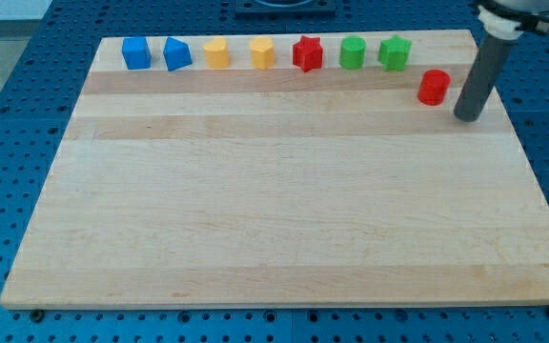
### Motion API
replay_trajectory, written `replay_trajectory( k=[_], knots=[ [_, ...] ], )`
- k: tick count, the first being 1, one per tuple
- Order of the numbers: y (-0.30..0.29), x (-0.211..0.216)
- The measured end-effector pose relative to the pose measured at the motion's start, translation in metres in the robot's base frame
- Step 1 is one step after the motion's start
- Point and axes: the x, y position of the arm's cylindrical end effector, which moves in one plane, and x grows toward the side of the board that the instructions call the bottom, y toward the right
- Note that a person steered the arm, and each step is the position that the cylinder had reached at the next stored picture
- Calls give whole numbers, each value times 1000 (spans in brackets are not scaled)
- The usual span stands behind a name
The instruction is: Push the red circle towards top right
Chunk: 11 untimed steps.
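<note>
Rod ends in my tip [466, 117], no claw; red circle [434, 88] just left; green star [395, 52] up-left

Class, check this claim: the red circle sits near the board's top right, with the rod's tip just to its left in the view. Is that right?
Not quite. The red circle does sit near the top right of the board, but my tip is just to its right in the view, not its left, and apart from it. The camera view shows this.
</note>
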Motion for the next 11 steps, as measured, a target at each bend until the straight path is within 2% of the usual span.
replay_trajectory(
  k=[2, 11],
  knots=[
    [-34, -8],
    [-36, -54]
  ],
)
